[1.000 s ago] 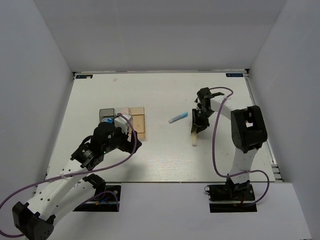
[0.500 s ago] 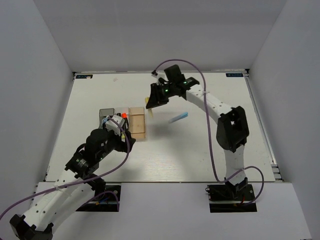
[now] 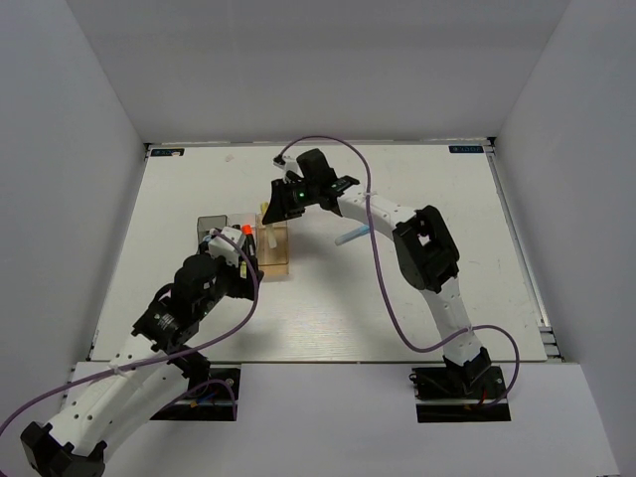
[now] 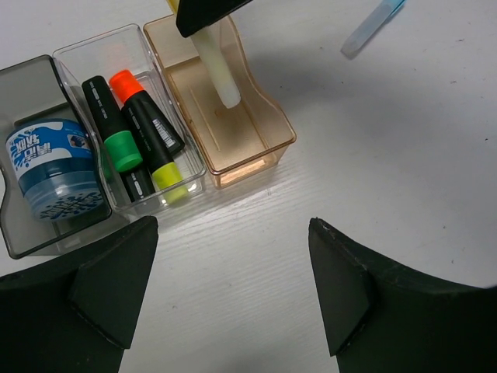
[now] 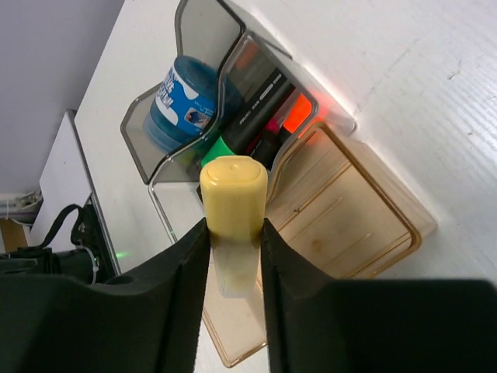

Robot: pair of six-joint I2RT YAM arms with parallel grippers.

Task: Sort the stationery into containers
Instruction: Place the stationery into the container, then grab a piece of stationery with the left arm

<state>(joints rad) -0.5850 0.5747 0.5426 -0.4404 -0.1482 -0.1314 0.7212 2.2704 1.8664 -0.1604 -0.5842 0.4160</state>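
Cream stick [image 5: 233, 190] pinched upright in R gripper [image 5: 233, 241] over amber bin [image 4: 242, 138], prob. so it drops in end-first; L gripper [image 4: 233, 287] spread, hovering nearby.

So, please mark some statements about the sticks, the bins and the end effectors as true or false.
1. The right end effector grips the cream stick over the amber bin. True.
2. The pale blue stick lies inside the amber bin. False: it lies on the table.
3. The markers lie in the clear bin. True.
4. The left end effector is shut on a marker. False: it is open and holds nothing.
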